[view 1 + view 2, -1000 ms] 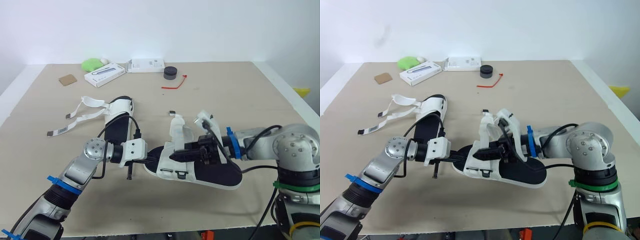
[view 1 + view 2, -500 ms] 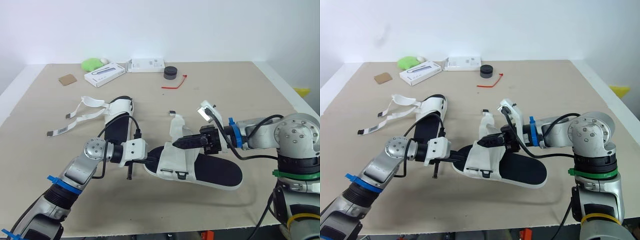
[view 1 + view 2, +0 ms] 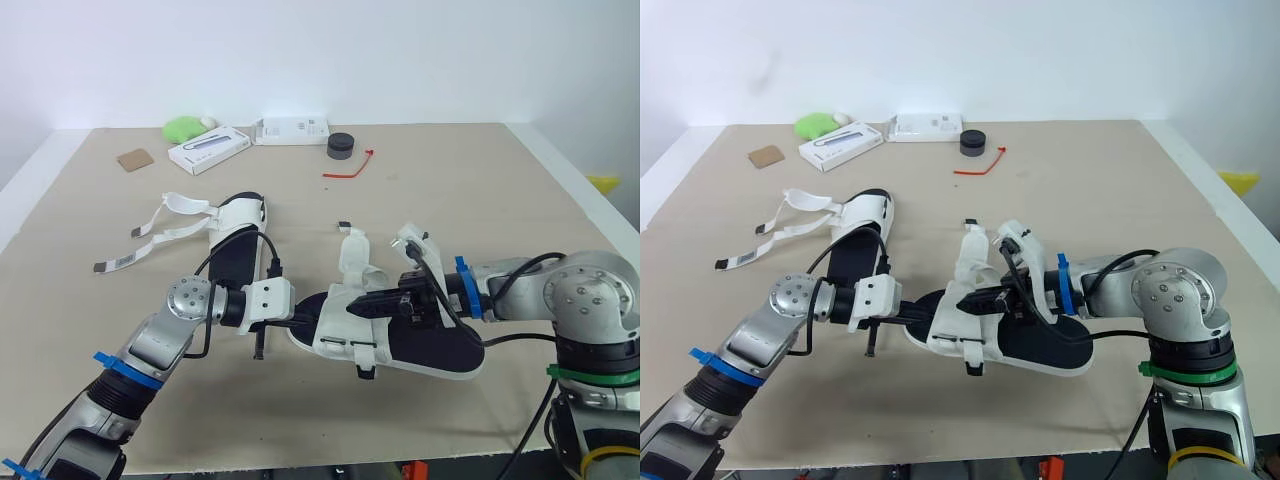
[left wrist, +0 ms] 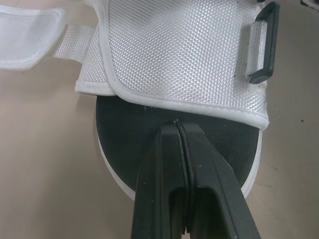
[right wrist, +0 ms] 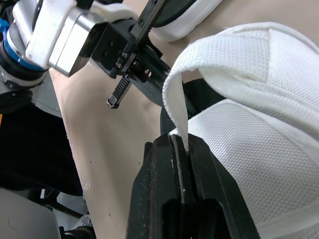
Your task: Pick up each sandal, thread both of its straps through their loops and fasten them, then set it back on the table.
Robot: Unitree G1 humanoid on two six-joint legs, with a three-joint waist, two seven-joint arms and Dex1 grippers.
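The near sandal (image 3: 432, 348), white with a black footbed, lies mid-table. My left gripper (image 3: 306, 322) is at its toe, shut, with both fingertips (image 4: 178, 130) resting on the footbed below the white mesh upper (image 4: 184, 55). A black loop (image 4: 263, 45) sits at the upper's edge. My right gripper (image 3: 362, 305) is over the upper, shut on a white strap (image 5: 175, 107) that arches up from it. The second sandal (image 3: 236, 246) lies to the left with its straps (image 3: 160, 226) spread loose on the table.
At the table's far side stand two white boxes (image 3: 208, 149) (image 3: 292, 130), a black round puck (image 3: 341, 146), a red tie (image 3: 350, 168), a green object (image 3: 184, 128) and a brown card (image 3: 135, 159). The table's right edge (image 3: 575, 180) is close to my right arm.
My right gripper rose and moved toward the right, then came back down over the upper and shut on the strap. A strap end now hangs at the sandal's near side. The left arm stayed put.
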